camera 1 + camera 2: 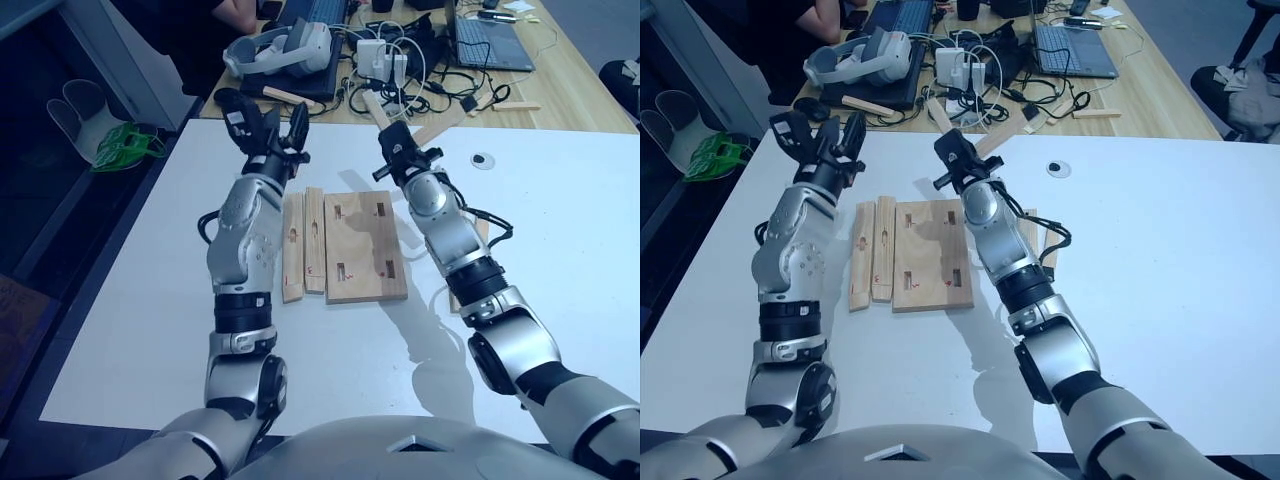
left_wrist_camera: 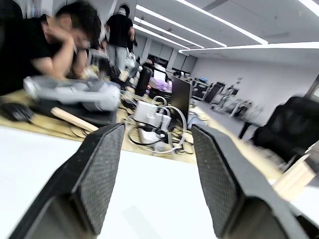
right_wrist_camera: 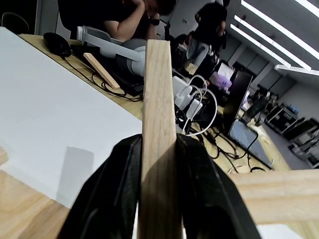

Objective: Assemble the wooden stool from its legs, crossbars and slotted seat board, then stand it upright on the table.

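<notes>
Mid-frame in the head view, flat on the white bench [image 1: 560,260]: the board [image 1: 365,247], four slots facing up, right between the two arms. Tight against its left edge, an inner slat [image 1: 315,238], and hard beside that an outer slat [image 1: 293,250], both lying lengthwise, parallel to the board. Right of the board, peeping out from under the right forearm, more wood [image 1: 481,235]; cannot tell how many pieces.

Upper left now: holds the left jaws partly open, raised above the white bench's far edge, nothing between the pads [image 2: 99,174]. Aims them out at the wooden bench [image 1: 570,90] behind.

Upper centre: clamps a stick [image 3: 158,124] in the right jaws, just past the board's far edge and up off the surface. Pinches it from both sides, with the free end running on past the fingertips toward the cables [image 1: 385,60]. At lower right of the right wrist view, a second stick [image 3: 279,194] lying crosswise; touching the first or just behind it, cannot tell.

Upper right on the white bench, well apart from the wood: a small round disc [image 1: 482,159]. On the wooden bench, along the top of the frame: a headset [image 1: 280,48], a laptop [image 1: 490,40], and loose sticks [image 1: 283,95] near the white bench's edge.
</notes>
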### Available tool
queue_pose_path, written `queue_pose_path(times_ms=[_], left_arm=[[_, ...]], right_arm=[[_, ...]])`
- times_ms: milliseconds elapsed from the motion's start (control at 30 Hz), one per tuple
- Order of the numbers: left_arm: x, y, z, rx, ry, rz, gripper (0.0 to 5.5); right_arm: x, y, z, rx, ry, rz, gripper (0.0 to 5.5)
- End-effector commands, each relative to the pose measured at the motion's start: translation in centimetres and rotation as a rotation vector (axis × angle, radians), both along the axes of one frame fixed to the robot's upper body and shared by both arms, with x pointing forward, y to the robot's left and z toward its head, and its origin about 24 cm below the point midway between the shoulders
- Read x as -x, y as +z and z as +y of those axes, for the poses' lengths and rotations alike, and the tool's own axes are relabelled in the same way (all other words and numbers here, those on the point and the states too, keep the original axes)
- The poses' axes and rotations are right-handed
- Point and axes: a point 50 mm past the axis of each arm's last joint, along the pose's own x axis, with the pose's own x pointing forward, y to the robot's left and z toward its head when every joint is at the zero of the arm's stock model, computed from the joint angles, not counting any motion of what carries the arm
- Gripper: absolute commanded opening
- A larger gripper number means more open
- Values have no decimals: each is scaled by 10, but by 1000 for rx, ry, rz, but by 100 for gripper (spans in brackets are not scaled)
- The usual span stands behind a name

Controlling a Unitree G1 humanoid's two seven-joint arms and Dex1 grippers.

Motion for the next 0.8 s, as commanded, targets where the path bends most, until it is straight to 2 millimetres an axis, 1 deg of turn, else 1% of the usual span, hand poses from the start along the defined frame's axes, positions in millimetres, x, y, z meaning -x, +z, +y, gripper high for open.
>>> queue_pose_path(times_ms=[33, 100, 167, 333, 467, 567, 800], left_arm=[[1, 12, -18, 186, -130, 90, 247], [3, 13, -21, 238, -187, 133, 247], [3, 12, -22, 275, -203, 170, 247], [-1, 10, -16, 346, -171, 231, 247], [-5, 11, -10, 385, -117, 248, 247], [-7, 13, -10, 421, -116, 264, 247], [-6, 10, -11, 413, -110, 303, 247]], right_arm=[[8, 8, 11, 182, 149, -149, 95], [14, 9, 17, 264, 214, -225, 95], [18, 10, 20, 312, 260, -281, 95], [27, 13, 26, 347, 338, -375, 95], [30, 13, 27, 358, 367, -403, 95], [32, 14, 27, 365, 385, -428, 95], [33, 16, 27, 366, 385, -449, 95]])
